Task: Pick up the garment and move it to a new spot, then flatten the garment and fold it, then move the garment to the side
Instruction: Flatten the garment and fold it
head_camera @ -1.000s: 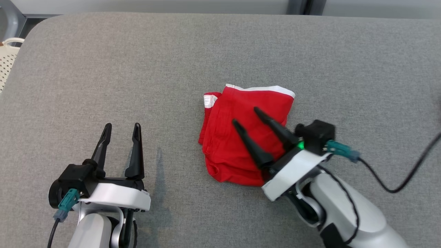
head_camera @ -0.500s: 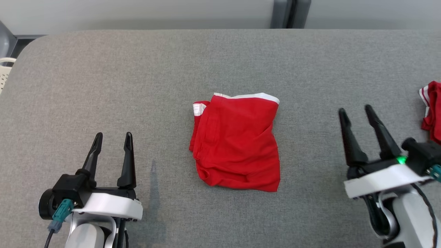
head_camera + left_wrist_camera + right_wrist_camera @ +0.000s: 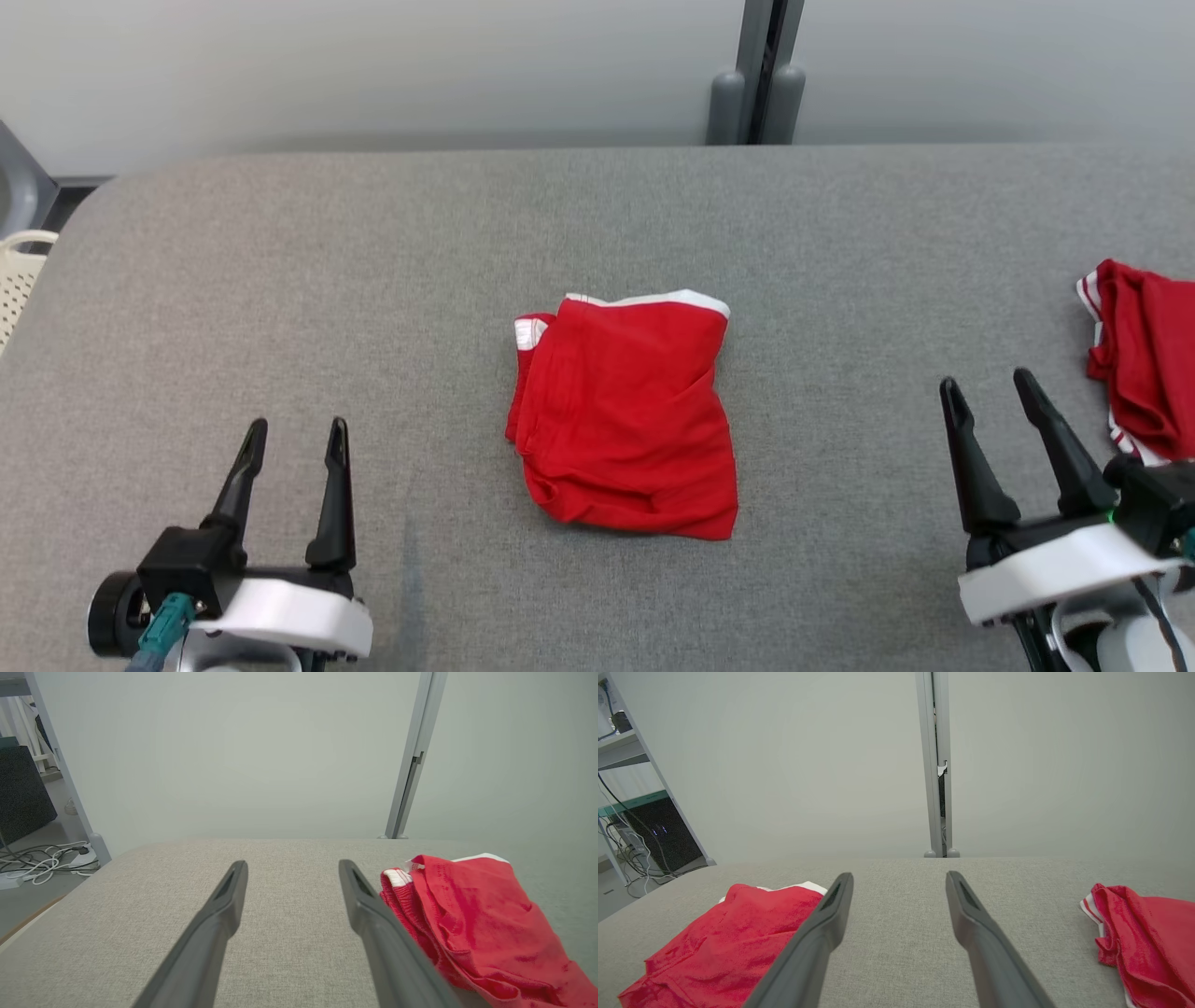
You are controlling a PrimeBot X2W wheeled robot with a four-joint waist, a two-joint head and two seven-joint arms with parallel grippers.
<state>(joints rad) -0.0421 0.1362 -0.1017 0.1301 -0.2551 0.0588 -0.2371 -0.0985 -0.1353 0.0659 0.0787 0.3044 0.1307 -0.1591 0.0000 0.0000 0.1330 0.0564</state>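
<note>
A folded red garment [image 3: 624, 415] with a white waistband lies in the middle of the grey table [image 3: 373, 280]; it also appears at the right of the left wrist view [image 3: 476, 924] and the lower left of the right wrist view [image 3: 724, 942]. My left gripper [image 3: 296, 429] stands open near the table's front left, well apart from the garment. At the front right my right gripper [image 3: 986, 385] is open too, with nothing between its fingers and clear of the cloth. In their own wrist views both grippers, left [image 3: 292, 865] and right [image 3: 899, 877], show bare grey fabric between the fingers.
A second red garment [image 3: 1144, 355] with white trim lies bunched at the table's right edge, just beyond my right gripper, and also shows in the right wrist view [image 3: 1143, 938]. A pale perforated basket [image 3: 19, 280] stands off the left edge. A wall and a grey post [image 3: 761, 75] stand behind the table.
My right gripper has drawn back off the folded garment to the front right, leaving it lying flat. The camera has tilted up, bringing more of the wall and the second garment into view.
</note>
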